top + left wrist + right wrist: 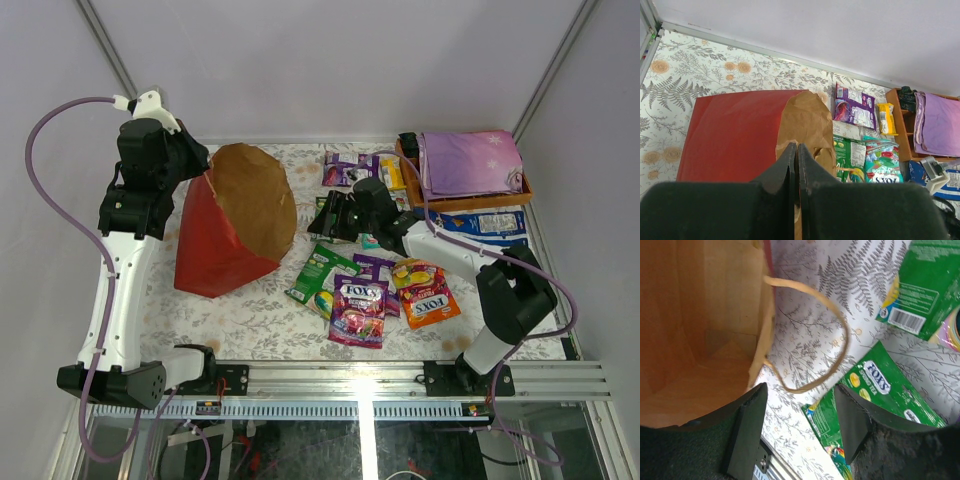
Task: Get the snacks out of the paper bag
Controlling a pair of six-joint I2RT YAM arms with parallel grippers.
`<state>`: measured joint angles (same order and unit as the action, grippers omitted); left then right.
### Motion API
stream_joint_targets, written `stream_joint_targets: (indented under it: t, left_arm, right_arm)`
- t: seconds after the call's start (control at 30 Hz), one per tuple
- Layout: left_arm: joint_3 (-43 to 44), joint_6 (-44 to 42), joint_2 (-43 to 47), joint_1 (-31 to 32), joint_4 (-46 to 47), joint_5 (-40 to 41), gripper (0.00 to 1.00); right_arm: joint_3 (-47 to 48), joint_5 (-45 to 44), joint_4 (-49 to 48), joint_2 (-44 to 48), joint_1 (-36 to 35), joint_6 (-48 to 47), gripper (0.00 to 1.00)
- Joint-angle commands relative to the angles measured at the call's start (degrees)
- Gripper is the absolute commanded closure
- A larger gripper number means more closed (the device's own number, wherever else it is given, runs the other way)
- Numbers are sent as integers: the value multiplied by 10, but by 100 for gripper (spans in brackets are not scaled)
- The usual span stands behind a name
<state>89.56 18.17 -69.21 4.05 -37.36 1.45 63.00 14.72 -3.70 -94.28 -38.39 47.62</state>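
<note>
The red paper bag (215, 240) lies on its side at centre left, its brown mouth facing right. It also shows in the left wrist view (735, 130). My left gripper (198, 168) (795, 146) is shut on the bag's upper rim. My right gripper (325, 215) (800, 390) is open and empty, just outside the bag's mouth, over the loop handle (840, 325). The part of the bag's inside (695, 315) that shows holds no packet. Snacks lie on the table to the right: a green FOX'S packet (880, 385) (320, 270), a purple one (358, 308), an orange one (425, 295).
More packets lie behind my right arm: purple (345, 168) (852, 105), yellow (885, 117), teal (882, 162). A blue-and-white pack (495, 222) lies by the wooden tray (465, 200), which holds a purple cloth (470, 160). White walls close in the back and sides.
</note>
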Motion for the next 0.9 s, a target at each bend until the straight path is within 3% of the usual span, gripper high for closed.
stream_joint_targets:
  t: [0.0,0.13,0.57,0.7,0.87]
  left_arm:
    - [8,-9,1,-3,9,11,100]
    - [8,-9,2,-3,8,15,100]
    - [10,-10,0,-3,7,17,100]
    - [9,-10,0,-3,6,17,100]
    - [7,-10,0,-4,6,18,100]
  right_arm:
    - [40,18,-52,-2,0,11,37]
    - [22,13,-85,11,0,21,37]
    - [50,-2,-41,-38,0,33,41]
    - [62,-8,-34,-56,0,44,47]
    - [71,-11,-44,-67,0,51,63]
